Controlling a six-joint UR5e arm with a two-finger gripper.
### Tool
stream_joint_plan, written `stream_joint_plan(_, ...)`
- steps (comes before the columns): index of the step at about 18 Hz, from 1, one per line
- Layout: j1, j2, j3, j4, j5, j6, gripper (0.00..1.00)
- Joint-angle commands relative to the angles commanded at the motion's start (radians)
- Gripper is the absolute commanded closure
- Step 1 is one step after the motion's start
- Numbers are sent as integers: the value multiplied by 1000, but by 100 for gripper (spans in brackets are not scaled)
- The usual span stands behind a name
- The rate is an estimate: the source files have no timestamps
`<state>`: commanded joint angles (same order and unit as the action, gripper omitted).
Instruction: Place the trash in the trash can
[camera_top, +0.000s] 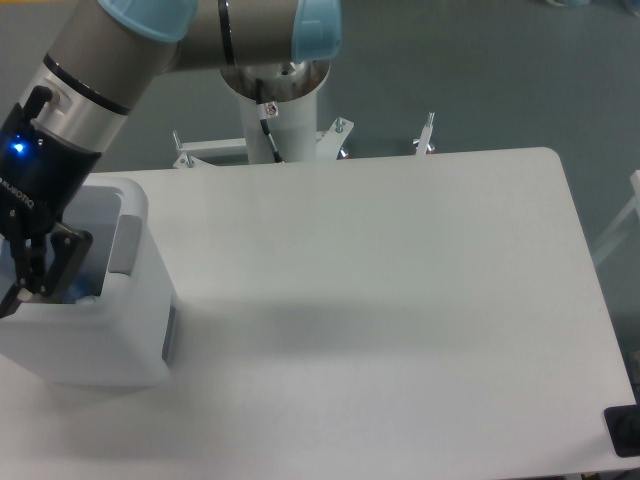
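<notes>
Your gripper (35, 275) hangs over the trash can (150, 330) at far left, fingers parted, holding nothing visible. No trash shows on the table (400, 300). Lift straight up, clear of the rim.

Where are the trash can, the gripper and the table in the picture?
trash can (150, 300): fixed camera, right outer wall.
gripper (35, 275): fixed camera, between the fingertips, over the can's opening.
table (400, 300): fixed camera, bare top.

White trash can (120, 345) with grey panel, black claw (40, 270), white table (400, 300)
</notes>
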<state>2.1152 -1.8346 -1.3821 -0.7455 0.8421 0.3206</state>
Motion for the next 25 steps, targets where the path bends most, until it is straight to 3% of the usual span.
stream_joint_plan(3,127,-11,-6,0,2,9,0)
stream_joint_plan(7,333,-41,-17,-2,2,144,0)
stream_joint_plan(10,443,-41,-99,-3,11,236,0)
stream_joint_plan(14,558,-40,-195,0,237,507,0)
stream_joint_plan(19,597,-75,-195,-14,592,685,0)
stream_joint_plan(21,598,-81,-199,-34,639,744,0)
stream_joint_plan(23,598,-84,-190,-104,690,800,0)
stream_joint_plan(25,601,-98,-181,-138,721,833,0)
